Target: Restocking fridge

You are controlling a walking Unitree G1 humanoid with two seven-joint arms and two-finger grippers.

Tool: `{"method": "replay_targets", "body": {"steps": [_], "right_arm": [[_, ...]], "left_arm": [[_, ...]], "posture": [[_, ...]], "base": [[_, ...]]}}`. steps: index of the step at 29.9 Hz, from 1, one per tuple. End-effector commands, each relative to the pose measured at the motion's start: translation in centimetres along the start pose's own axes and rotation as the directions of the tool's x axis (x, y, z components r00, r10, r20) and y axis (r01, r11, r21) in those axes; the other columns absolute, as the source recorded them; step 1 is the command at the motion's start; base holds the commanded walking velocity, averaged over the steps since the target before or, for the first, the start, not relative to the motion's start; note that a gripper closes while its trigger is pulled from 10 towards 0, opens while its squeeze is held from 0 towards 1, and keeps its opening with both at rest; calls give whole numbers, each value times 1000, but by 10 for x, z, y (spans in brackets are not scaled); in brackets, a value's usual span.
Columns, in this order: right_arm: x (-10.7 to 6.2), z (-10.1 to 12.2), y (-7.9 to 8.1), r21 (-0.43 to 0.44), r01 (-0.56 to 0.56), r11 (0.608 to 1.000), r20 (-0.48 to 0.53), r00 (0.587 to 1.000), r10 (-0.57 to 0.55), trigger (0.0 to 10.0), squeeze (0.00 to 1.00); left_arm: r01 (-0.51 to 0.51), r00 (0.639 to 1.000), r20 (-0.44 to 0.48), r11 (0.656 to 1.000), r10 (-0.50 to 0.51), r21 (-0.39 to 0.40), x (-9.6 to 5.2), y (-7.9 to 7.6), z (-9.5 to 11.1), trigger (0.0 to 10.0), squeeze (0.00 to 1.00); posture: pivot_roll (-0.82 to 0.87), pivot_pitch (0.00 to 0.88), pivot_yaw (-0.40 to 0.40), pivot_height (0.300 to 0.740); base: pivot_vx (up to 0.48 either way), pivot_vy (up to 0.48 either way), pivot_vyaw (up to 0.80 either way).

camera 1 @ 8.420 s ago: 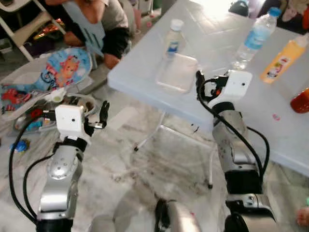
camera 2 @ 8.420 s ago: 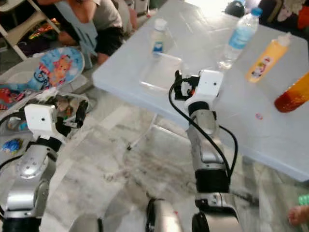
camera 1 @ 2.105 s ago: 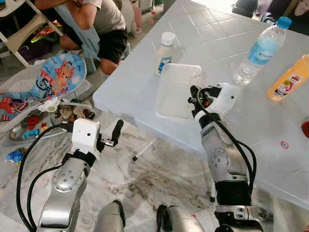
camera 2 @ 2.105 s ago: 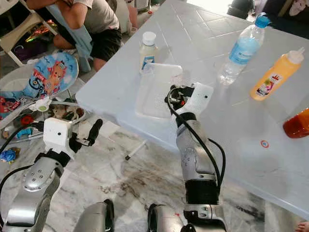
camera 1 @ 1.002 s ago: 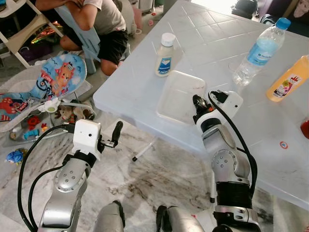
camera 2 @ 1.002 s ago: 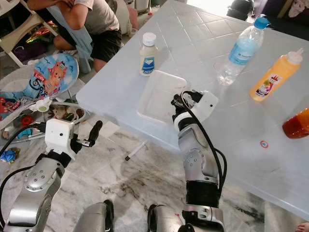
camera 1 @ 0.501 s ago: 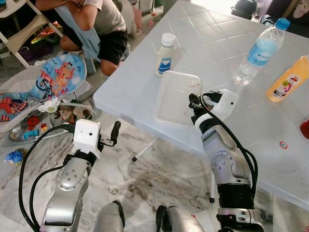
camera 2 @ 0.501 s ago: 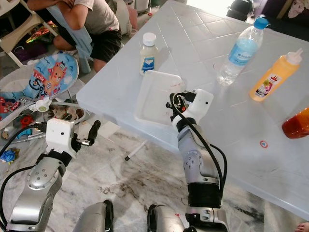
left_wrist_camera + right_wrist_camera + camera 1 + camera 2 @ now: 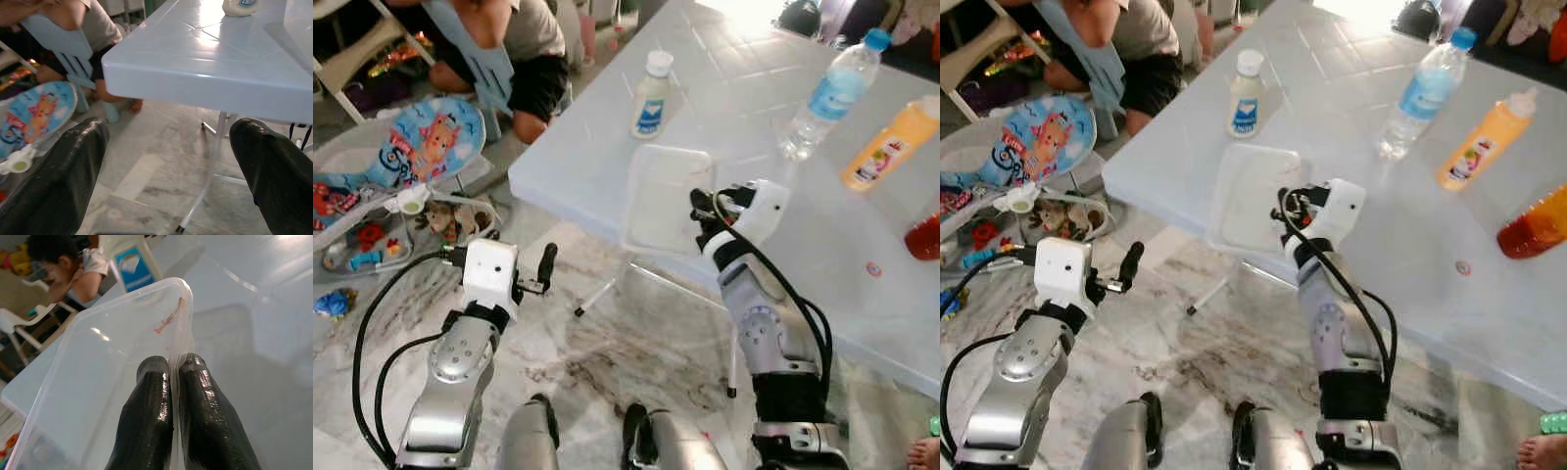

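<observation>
A clear plastic container is held just above the pale blue table, its near end at the table's front edge. My right gripper is shut on the container's right rim. In the right wrist view the two black fingers pinch the thin clear wall between them. A small orange scrap sticks to the inside of that wall. My left gripper hangs below the table's left corner over the floor. It stands open with nothing between its fingers.
A small white bottle with a blue label stands just behind the container. A water bottle, an orange bottle and a red thing stand to the right. A person sits on a small blue chair by a baby bouncer and toys.
The whole view has shifted a little. My right gripper keeps its hold on the container's rim, and the container has come lower, still held off the table. The left arm has moved a short way and come down a little.
</observation>
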State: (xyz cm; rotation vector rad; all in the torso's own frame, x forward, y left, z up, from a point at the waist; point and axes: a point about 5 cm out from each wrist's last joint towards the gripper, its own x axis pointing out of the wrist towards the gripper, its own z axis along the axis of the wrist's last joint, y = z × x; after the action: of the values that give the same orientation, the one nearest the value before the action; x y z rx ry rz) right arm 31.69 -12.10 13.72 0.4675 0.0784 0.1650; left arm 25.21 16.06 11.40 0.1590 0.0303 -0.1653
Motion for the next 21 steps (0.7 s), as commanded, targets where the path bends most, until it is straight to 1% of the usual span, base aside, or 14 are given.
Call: {"method": "replay_targets", "body": {"steps": [1, 5, 17, 21], "right_arm": [[-2, -6, -6, -13, 22, 1000, -32, 999, -23, 10000, 0], [-1, -6, -6, -15, 18, 1000, -32, 999, -18, 10000, 0], [3, -6, -3, -23, -1, 1000, -32, 999, 0, 10000, 0], [4, -7, -1, -23, -8, 1000, -32, 999, 7, 10000, 0]], "left_arm": [[8, 1000, -20, 1000, -8, -4, -2, -3, -5, 10000, 0], [9, 1000, -22, 1000, -9, -3, -2, -4, -6, 10000, 0], [6, 1000, -21, 1000, -6, 4, 0, -2, -7, 10000, 0], [5, 1000, -18, 1000, -5, 6, 1, -2, -6, 10000, 0]], "posture": [[82, 136, -78, 740], [83, 132, -79, 740], [92, 119, -81, 740], [98, 119, -81, 740]], "base": [[-266, 0, 0], [-266, 0, 333], [-252, 0, 800], [0, 0, 800]]}}
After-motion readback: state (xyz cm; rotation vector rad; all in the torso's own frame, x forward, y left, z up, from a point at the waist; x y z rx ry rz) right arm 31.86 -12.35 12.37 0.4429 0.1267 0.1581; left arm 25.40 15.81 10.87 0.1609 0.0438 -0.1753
